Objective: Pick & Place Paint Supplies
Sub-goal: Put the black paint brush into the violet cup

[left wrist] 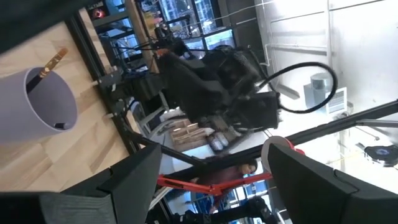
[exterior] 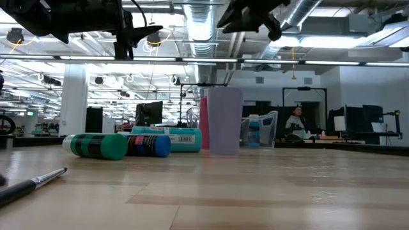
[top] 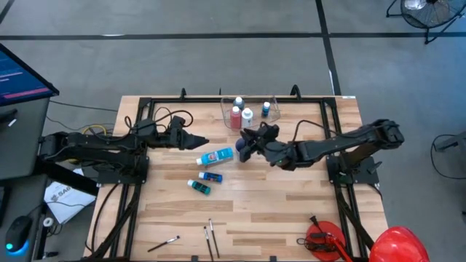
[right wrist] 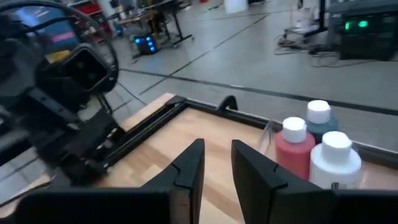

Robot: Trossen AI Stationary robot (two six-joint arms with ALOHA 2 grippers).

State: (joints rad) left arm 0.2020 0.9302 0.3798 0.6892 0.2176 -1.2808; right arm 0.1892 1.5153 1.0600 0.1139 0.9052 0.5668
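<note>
A purple cup (top: 240, 153) stands upright on the table with a thin brush (left wrist: 52, 60) standing inside it. My right gripper (top: 246, 143) hovers above the cup, fingers slightly apart with nothing between them (right wrist: 215, 167). My left gripper (top: 198, 140) hangs level to the left of the cup, open and empty (left wrist: 217, 186). A light blue tube (top: 216, 156), a blue bottle (top: 211, 176) and a teal bottle (top: 199, 187) lie on their sides. Red (right wrist: 294, 148), white (right wrist: 336, 158) and blue (top: 266, 109) bottles stand in the clear tub (top: 226, 109).
Loose brushes lie near the front edge (top: 164, 243) (top: 211, 236). A red tool (top: 324, 240) and a red helmet (top: 397, 246) sit at the front right corner. A black frame (top: 145, 109) runs along the table's sides. Bare wood stretches across the middle front.
</note>
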